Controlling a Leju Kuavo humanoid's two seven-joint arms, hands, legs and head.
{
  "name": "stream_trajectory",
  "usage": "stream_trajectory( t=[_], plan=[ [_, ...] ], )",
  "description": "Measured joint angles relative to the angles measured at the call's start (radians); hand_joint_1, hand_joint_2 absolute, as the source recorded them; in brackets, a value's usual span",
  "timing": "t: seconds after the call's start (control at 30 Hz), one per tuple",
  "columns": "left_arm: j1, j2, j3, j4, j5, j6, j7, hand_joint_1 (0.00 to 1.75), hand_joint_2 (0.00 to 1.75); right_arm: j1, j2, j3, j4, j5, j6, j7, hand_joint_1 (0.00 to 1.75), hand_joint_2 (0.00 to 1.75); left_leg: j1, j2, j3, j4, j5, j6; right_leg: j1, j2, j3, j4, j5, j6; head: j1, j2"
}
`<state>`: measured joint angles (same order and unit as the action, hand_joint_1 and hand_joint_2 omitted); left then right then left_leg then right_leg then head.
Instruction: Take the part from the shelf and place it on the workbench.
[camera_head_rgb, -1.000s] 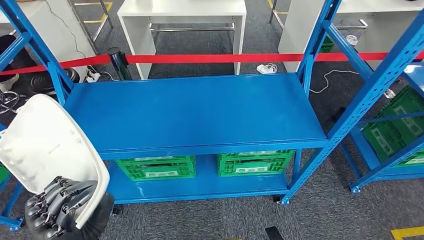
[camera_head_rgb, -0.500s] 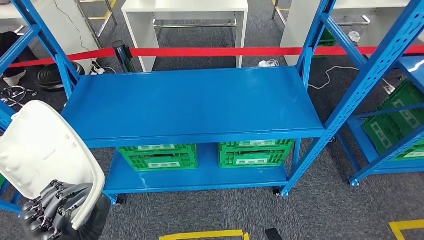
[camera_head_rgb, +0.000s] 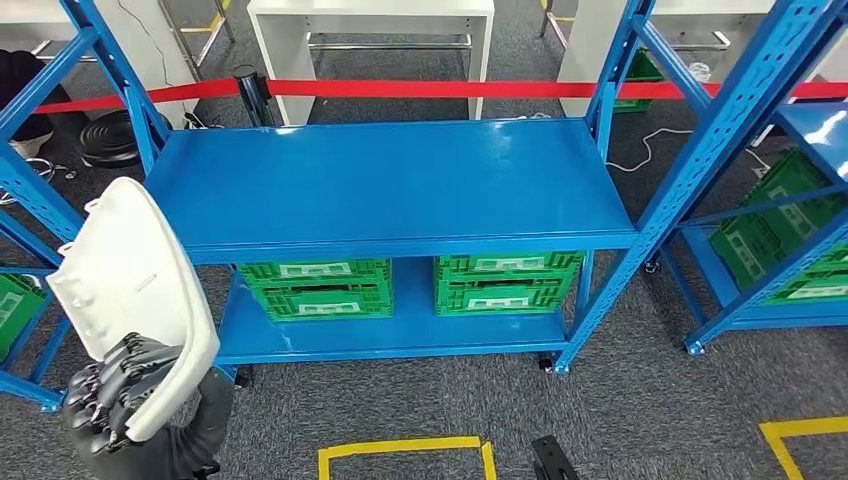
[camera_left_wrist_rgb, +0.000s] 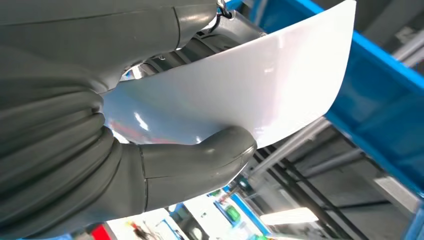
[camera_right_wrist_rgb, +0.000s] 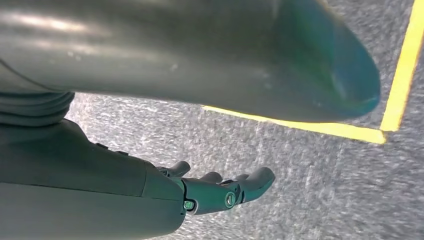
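Observation:
The part is a white curved plastic panel (camera_head_rgb: 130, 280), held up at the lower left of the head view, in front of the blue shelf's left end. My left hand (camera_head_rgb: 115, 395) grips its lower edge, dark fingers wrapped over the rim. In the left wrist view the thumb (camera_left_wrist_rgb: 200, 160) presses against the panel's glossy underside (camera_left_wrist_rgb: 250, 95). My right hand (camera_right_wrist_rgb: 220, 192) hangs over grey carpet with its fingers loosely extended and nothing in them.
A blue steel shelf (camera_head_rgb: 400, 180) stands ahead with a bare top deck. Two stacks of green crates (camera_head_rgb: 315, 288) (camera_head_rgb: 505, 282) sit on its lower deck. Red barrier tape (camera_head_rgb: 430, 89) and a white table (camera_head_rgb: 370, 20) lie behind it. More blue racking (camera_head_rgb: 760, 110) stands right. Yellow floor tape (camera_head_rgb: 400, 447) is near.
The whole picture has shifted as the camera moved back from the shelf, so more floor and yellow tape show. The white panel stands more upright in my left hand.

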<state>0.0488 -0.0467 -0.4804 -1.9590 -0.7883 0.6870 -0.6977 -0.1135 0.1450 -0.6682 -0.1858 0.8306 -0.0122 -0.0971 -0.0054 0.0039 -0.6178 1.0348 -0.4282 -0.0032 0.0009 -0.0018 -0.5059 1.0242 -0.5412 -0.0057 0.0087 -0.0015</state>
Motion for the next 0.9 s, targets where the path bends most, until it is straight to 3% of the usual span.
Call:
stream_trajectory(
  t=[0.07,0.13,0.2,0.23,0.27,0.3,0.37,0.4,0.47,0.57,0.6,0.63,0.7,0.73,0.77,0.8,0.83,0.87,0.9],
  plan=[
    [-0.014,0.001,-0.009,0.022,0.016,0.002,0.000,1.75,1.75,0.001,-0.003,0.000,0.000,-0.001,0.001,0.012,0.00,0.00,0.001,-0.001,-0.009,0.002,-0.002,-0.013,-0.004,-0.003,-0.012,-0.007,0.015,-0.015,0.001,0.000],
    [-0.021,0.004,-0.013,0.041,0.023,0.005,0.000,1.75,1.75,0.007,-0.007,0.000,0.000,-0.005,0.003,0.026,0.00,0.00,0.004,-0.003,-0.038,0.058,-0.067,-0.026,-0.010,-0.007,-0.032,-0.012,0.038,-0.027,0.000,0.000],
    [-0.021,0.009,-0.017,0.055,0.026,0.006,0.000,1.75,1.75,0.017,-0.012,-0.001,0.000,-0.010,0.007,0.035,0.00,0.00,0.008,-0.003,-0.074,0.177,-0.160,-0.036,-0.010,-0.008,-0.060,-0.012,0.060,-0.032,-0.001,0.000],
    [-0.021,0.011,-0.018,0.060,0.026,0.006,0.000,1.75,1.75,0.023,-0.014,-0.001,0.000,-0.012,0.008,0.037,0.00,0.00,0.010,-0.003,-0.083,0.231,-0.184,-0.040,-0.010,-0.008,-0.073,-0.011,0.071,-0.031,-0.001,0.000],
    [-0.021,0.013,-0.020,0.065,0.026,0.006,0.000,1.75,1.75,0.028,-0.016,-0.001,0.000,-0.014,0.009,0.041,0.00,0.00,0.012,-0.003,-0.079,0.261,-0.184,-0.042,-0.010,-0.009,-0.087,-0.010,0.081,-0.029,-0.001,0.000],
    [-0.020,0.014,-0.020,0.069,0.027,0.006,0.000,1.75,1.75,0.032,-0.016,-0.001,0.000,-0.014,0.008,0.045,0.00,0.00,0.013,-0.003,-0.057,0.257,-0.164,-0.043,-0.010,-0.010,-0.100,-0.009,0.091,-0.027,-0.001,0.000],
    [-0.017,0.015,-0.020,0.073,0.024,0.006,0.000,1.75,1.75,0.037,-0.017,-0.002,0.000,-0.010,0.002,0.050,0.00,0.00,0.014,-0.003,0.035,0.152,-0.117,-0.040,-0.011,-0.010,-0.123,-0.004,0.110,-0.021,-0.001,0.000],
    [-0.014,0.015,-0.020,0.074,0.020,0.006,0.000,1.75,1.75,0.039,-0.017,-0.002,0.000,-0.003,-0.007,0.046,0.00,0.00,0.012,-0.003,0.090,0.076,-0.112,-0.036,-0.010,-0.009,-0.132,-0.001,0.118,-0.016,-0.001,0.000],
    [-0.006,0.014,-0.020,0.072,0.007,0.007,0.000,1.75,1.75,0.042,-0.017,-0.001,0.000,0.015,-0.034,0.025,0.00,0.00,0.008,-0.005,0.149,-0.021,-0.125,-0.023,-0.009,-0.009,-0.141,0.000,0.135,-0.004,-0.002,0.000],
    [0.012,0.014,-0.019,0.067,-0.007,0.008,0.000,1.75,1.75,0.046,-0.019,0.000,0.000,0.035,-0.064,-0.008,0.00,0.00,0.005,-0.004,0.137,-0.035,-0.112,0.005,-0.012,-0.008,-0.147,-0.001,0.147,0.016,-0.005,0.000],
    [0.017,0.014,-0.019,0.065,-0.010,0.009,0.000,1.75,1.75,0.046,-0.020,0.001,0.000,0.039,-0.070,-0.017,0.00,0.00,0.006,-0.002,0.127,-0.037,-0.101,0.015,-0.014,-0.006,-0.155,0.014,0.125,0.022,-0.004,0.000],
    [0.023,0.013,-0.019,0.063,-0.013,0.009,0.000,1.75,1.75,0.047,-0.021,0.003,0.000,0.044,-0.075,-0.026,0.00,0.00,0.007,0.000,0.115,-0.038,-0.089,0.024,-0.015,-0.005,-0.167,0.048,0.085,0.027,-0.004,0.000],
    [0.034,0.012,-0.019,0.060,-0.019,0.009,0.000,1.75,1.75,0.044,-0.022,0.007,0.000,0.050,-0.078,-0.037,0.00,0.00,0.006,0.001,0.086,-0.036,-0.066,0.032,-0.015,-0.004,-0.196,0.162,-0.021,0.032,-0.004,0.000],
    [0.040,0.012,-0.019,0.059,-0.023,0.009,0.000,1.75,1.75,0.041,-0.023,0.009,0.000,0.053,-0.078,-0.040,0.00,0.00,0.006,0.002,0.070,-0.033,-0.054,0.032,-0.016,-0.004,-0.205,0.222,-0.053,0.034,-0.004,0.000],
    [0.044,0.012,-0.019,0.059,-0.026,0.009,0.000,1.75,1.75,0.037,-0.023,0.010,0.000,0.055,-0.078,-0.041,0.00,0.00,0.005,0.002,0.053,-0.029,-0.042,0.032,-0.016,-0.003,-0.204,0.264,-0.059,0.035,-0.004,0.000],
    [0.047,0.012,-0.019,0.059,-0.029,0.009,0.000,1.75,1.75,0.033,-0.023,0.012,0.000,0.057,-0.078,-0.041,0.00,0.00,0.005,0.003,0.035,-0.024,-0.031,0.030,-0.016,-0.003,-0.188,0.276,-0.044,0.035,-0.004,0.000],
    [0.049,0.012,-0.019,0.059,-0.032,0.009,0.000,1.75,1.75,0.029,-0.023,0.013,0.000,0.059,-0.078,-0.041,0.00,0.00,0.005,0.003,0.017,-0.017,-0.020,0.028,-0.016,-0.003,-0.155,0.254,-0.016,0.033,-0.004,0.000],
    [0.050,0.011,-0.019,0.059,-0.034,0.009,0.000,1.75,1.75,0.025,-0.023,0.015,0.000,0.060,-0.078,-0.041,0.00,0.00,0.005,0.003,0.001,-0.010,-0.012,0.025,-0.016,-0.003,-0.106,0.199,0.007,0.031,-0.004,0.000],
    [0.052,0.011,-0.019,0.058,-0.036,0.009,0.000,1.75,1.75,0.021,-0.023,0.016,0.000,0.061,-0.078,-0.041,0.00,0.00,0.004,0.002,-0.013,-0.003,-0.004,0.020,-0.015,-0.002,-0.051,0.125,0.008,0.027,-0.004,0.000]
  ],
)
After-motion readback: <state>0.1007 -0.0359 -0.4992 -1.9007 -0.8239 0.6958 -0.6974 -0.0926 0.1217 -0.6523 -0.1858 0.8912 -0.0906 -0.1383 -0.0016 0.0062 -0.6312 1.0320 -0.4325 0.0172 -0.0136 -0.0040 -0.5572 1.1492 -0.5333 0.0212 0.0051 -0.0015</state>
